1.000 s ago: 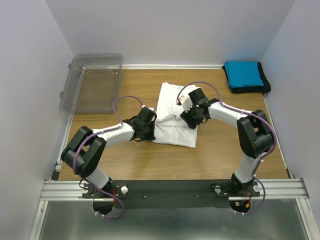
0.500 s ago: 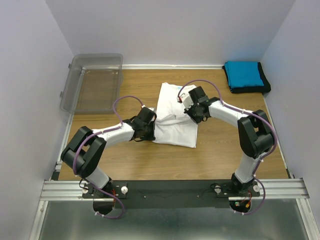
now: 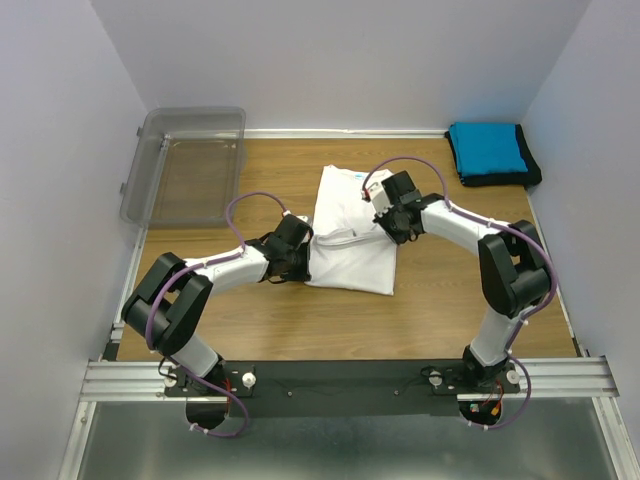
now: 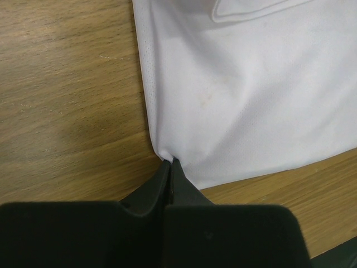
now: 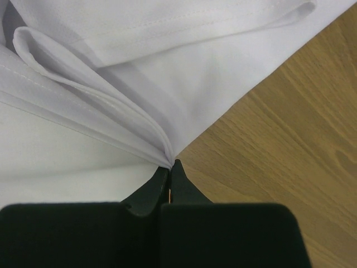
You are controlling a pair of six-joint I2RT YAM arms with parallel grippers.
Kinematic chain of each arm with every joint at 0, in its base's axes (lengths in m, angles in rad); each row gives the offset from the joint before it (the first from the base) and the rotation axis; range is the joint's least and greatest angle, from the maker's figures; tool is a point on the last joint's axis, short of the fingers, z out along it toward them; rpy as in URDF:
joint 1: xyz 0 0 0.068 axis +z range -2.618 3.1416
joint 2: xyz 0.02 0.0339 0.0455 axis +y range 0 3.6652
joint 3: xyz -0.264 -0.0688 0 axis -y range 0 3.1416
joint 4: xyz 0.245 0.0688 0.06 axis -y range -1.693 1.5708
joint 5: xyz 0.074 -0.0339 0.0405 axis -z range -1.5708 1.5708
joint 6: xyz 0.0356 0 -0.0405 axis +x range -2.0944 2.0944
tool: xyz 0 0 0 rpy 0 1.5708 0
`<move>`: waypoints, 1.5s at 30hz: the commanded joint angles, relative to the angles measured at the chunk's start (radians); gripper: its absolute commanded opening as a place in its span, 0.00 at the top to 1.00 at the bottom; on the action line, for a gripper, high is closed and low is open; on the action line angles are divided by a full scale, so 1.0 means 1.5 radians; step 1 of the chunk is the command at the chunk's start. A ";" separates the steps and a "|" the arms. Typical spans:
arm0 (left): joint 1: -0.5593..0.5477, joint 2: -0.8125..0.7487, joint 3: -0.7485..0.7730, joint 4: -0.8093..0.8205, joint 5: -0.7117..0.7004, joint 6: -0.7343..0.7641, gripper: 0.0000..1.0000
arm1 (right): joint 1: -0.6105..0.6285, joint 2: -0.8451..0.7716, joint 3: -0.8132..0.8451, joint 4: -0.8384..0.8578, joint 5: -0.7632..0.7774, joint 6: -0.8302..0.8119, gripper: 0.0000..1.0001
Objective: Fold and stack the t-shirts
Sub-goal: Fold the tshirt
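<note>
Pinching the white t-shirt at two opposite edges, both hands are clenched on cloth. Left hand: jaws closed on the shirt's left edge near its lower corner, with the fabric puckering into the tips. Right hand: jaws closed on a gathered pleat at the shirt's right edge, where several layers converge at the grip.

The shirt lies mid-bench as a roughly rectangular, partly folded panel, its neck end toward the far wall. Holding limp cloth at two points on opposite sides probably keeps it taut between the grips, so that a flap can be carried over evenly without sagging or bunching.

The blue t-shirt rests folded on the black t-shirt in the far right corner, well apart from the work. That pair appears to be the stack in progress, and so the likely destination of the white shirt once it is folded. The clear plastic bin sits at the far left corner, touching no garment.

Counts: t-shirts, three (one white, one blue, one black); hands, two, both gripping the white shirt; bin, one.
</note>
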 commanded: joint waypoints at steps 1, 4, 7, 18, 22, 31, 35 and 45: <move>-0.008 0.030 -0.043 -0.089 0.009 0.001 0.96 | -0.009 -0.022 -0.010 -0.009 0.039 0.022 0.99; -0.008 0.033 -0.045 -0.089 0.009 0.000 0.96 | -0.011 -0.017 -0.015 -0.009 0.044 0.029 1.00; -0.008 0.030 -0.046 -0.088 0.007 -0.004 0.96 | -0.011 -0.010 -0.010 -0.006 0.037 0.036 0.98; -0.009 0.027 -0.041 -0.088 -0.004 -0.006 0.95 | 0.000 -0.052 0.051 -0.008 -0.094 0.084 0.58; -0.010 0.028 -0.037 -0.088 -0.010 -0.007 0.94 | 0.045 -0.070 0.104 -0.007 -0.148 0.113 0.57; -0.010 0.008 -0.019 -0.110 -0.034 -0.020 0.81 | 0.195 0.016 0.152 0.000 -0.066 0.071 0.29; -0.009 -0.043 -0.018 -0.145 -0.086 -0.046 0.56 | 0.202 0.039 0.170 0.008 -0.076 0.069 0.26; -0.002 -0.176 -0.046 -0.210 -0.138 -0.121 0.55 | 0.205 0.049 0.162 0.028 -0.124 0.079 0.37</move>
